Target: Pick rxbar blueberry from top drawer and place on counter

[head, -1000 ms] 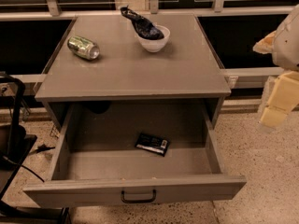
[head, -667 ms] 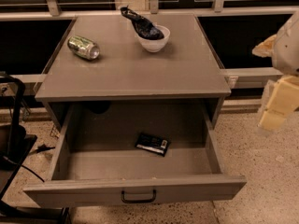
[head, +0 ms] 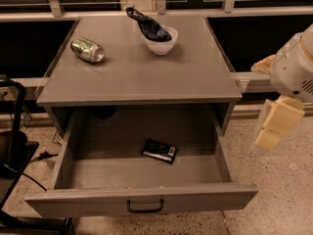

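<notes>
1. our gripper (head: 275, 125) hangs right of the open drawer (head: 142, 198), touching nothing; it stands wide open.
2. the bar (head: 159, 151) lies flat on the drawer floor, just right of middle.
3. on the counter (head: 146, 77): a tipped can (head: 88, 50), a bowl (head: 160, 40) holding a dark bag (head: 146, 26).

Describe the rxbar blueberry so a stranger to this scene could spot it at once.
Find the grey top drawer, pulled open below the counter. On its floor, slightly right of centre, lies the rxbar blueberry, alone inside. It is flat and dark with a pale end, unlike the can and bowl on the counter; the gripper hangs right of the drawer, away from it.
</notes>
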